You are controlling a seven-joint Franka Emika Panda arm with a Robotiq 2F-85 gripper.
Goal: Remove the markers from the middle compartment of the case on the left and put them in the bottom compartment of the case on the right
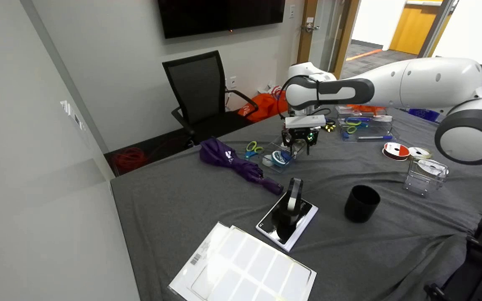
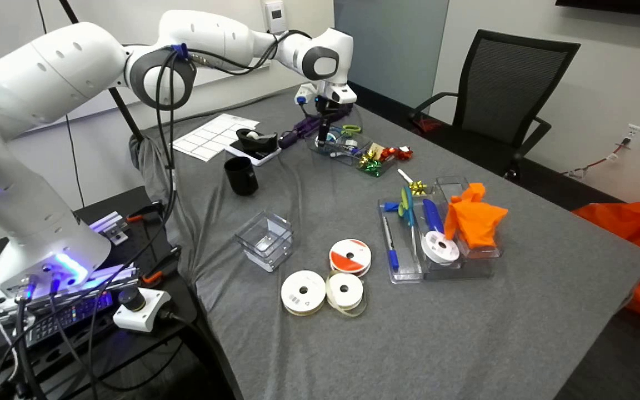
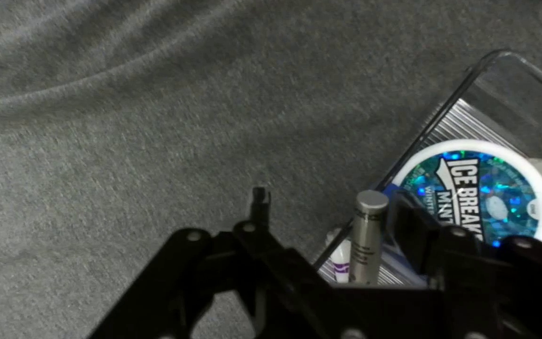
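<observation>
The left clear case (image 1: 273,168) stands near the purple umbrella, with a mint tin (image 3: 478,193) in one section. In the wrist view, a silver-grey marker (image 3: 366,240) points up between my fingers. A white marker (image 3: 340,261) with a purple band lies beside it, and a blue item is partly hidden behind the right finger. Pens in yellow, green, red or orange do not show. My gripper (image 3: 328,200) is open, low over the case's edge, one finger outside it; it shows in both exterior views (image 1: 299,149). The right clear case (image 2: 407,276) holds scissors, a blue-capped marker and orange cloth.
A purple umbrella (image 1: 241,165) and scissors (image 1: 252,149) lie beside the left case. Shiny bows (image 2: 373,162) sit at its near end. A tape dispenser (image 2: 256,141), black mug (image 2: 241,175), small clear container (image 2: 265,239) and ribbon spools (image 2: 303,291) stand on the table.
</observation>
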